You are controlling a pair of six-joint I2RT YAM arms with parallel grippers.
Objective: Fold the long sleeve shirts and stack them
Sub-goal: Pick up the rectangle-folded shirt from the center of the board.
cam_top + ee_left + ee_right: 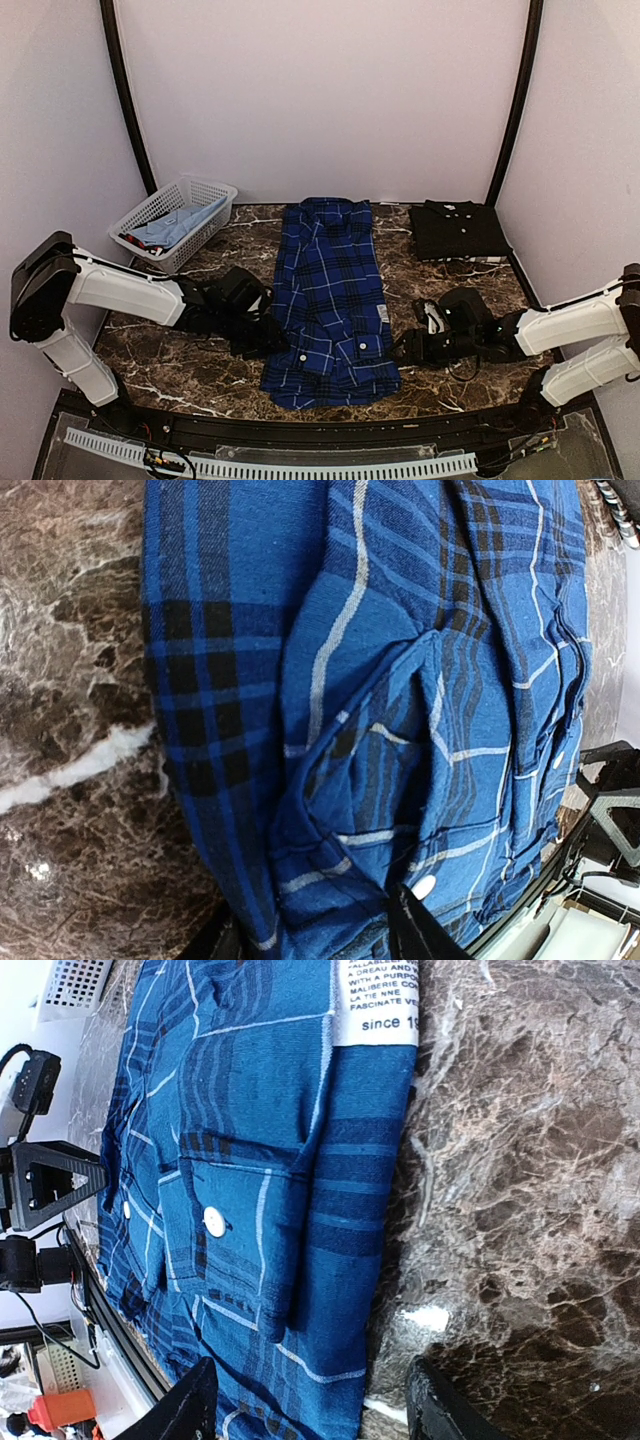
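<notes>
Plaid shirt (pixel 330 300) centre, black shirt (pixel 458 230) back R, basket (pixel 200 236) back L

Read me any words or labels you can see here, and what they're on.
"since 19", cut off: white label on the plaid shirt.
"WITH A PURPO", cut off: same label.
Label's other lines: too blurred to read.
Nothing else legible.

A white label (pixel 375 1000) sewn on the plaid shirt (pixel 250 1160) carries small black print, cut off by the edge of the right wrist view. The lines "WITH A PURPO", "FASCINATE VE" and "since 19" can be read. The other lines are too small to make out.
</notes>
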